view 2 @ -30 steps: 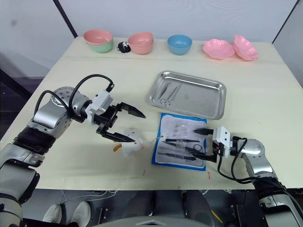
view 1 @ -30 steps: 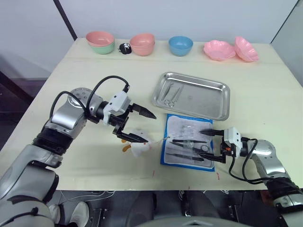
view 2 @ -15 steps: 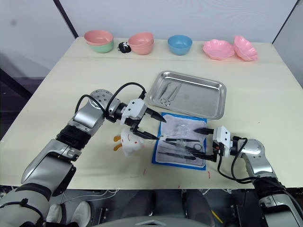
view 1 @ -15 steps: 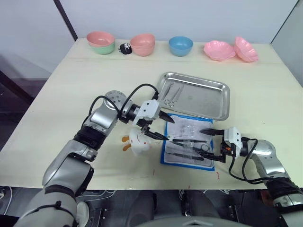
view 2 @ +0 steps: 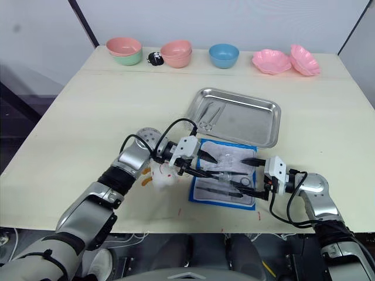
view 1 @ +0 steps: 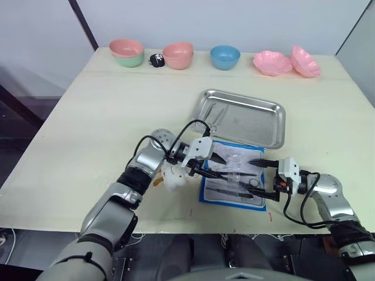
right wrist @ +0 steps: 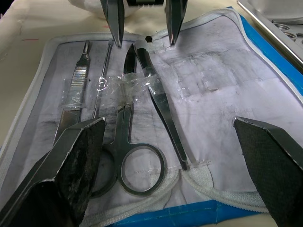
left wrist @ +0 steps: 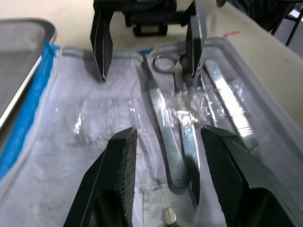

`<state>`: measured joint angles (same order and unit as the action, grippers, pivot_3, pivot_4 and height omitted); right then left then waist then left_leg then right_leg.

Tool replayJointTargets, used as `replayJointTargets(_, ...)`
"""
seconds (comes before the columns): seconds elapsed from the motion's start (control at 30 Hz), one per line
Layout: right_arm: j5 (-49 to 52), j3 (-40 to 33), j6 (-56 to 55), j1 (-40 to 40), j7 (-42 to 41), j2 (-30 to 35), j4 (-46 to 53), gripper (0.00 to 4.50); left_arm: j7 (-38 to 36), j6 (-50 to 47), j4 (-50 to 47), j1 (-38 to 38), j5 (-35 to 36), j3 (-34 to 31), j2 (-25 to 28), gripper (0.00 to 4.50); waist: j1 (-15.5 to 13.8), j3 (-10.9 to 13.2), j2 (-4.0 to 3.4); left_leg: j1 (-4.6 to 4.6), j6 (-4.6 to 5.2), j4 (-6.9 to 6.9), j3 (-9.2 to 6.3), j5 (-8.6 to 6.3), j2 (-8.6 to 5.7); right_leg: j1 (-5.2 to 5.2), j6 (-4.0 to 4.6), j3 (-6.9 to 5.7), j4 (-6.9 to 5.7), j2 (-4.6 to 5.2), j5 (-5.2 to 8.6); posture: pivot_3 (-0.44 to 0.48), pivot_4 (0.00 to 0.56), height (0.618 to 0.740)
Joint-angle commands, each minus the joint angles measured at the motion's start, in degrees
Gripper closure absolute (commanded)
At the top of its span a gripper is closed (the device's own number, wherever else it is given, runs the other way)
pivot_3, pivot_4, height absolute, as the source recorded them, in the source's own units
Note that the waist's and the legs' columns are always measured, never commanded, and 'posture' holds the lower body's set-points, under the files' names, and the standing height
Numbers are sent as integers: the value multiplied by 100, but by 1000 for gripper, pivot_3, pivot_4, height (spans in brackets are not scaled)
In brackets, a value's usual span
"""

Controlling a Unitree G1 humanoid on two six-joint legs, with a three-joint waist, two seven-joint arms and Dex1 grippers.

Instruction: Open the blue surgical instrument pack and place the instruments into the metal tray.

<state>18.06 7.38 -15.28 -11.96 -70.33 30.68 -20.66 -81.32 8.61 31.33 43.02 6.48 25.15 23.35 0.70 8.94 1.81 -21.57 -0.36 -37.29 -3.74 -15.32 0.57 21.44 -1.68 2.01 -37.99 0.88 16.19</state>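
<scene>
The blue surgical instrument pack lies open on the table in front of the metal tray. Scissors, forceps and a flat slim tool sit under clear pockets in its pale lining. Two small instruments lie in the tray's left end. My left gripper hovers open over the pack's left part, its tips just above the scissors' blades. Open as well, my right gripper faces it from the pack's right edge, at the ring handles. Neither holds anything.
A white lump with orange bits lies against the pack's left side, under my left wrist. Along the far edge stand a pink bowl on a green one, a pink bowl, a blue bowl, two pink dishes and a small black object.
My left arm has swung right, from above the white lump to over the open pack, still open. The right gripper has stayed where it was.
</scene>
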Motion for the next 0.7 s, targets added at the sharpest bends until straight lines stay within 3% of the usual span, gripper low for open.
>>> replayJointTargets(0.03,-480,278,177,434,49,27,-448,0,35,233,117,-5,-102,-129,-30,2206,2,-1,-1,0,0,0,1,0,0,0,0,0,0,0,0,0,150,740)
replayJointTargets(0.7,-488,311,171,467,105,-3,-415,0,331,621,770,56,-459,-284,-288,2206,0,-15,-10,17,0,-8,-3,0,-4,-30,0,-24,0,2,0,0,150,740)
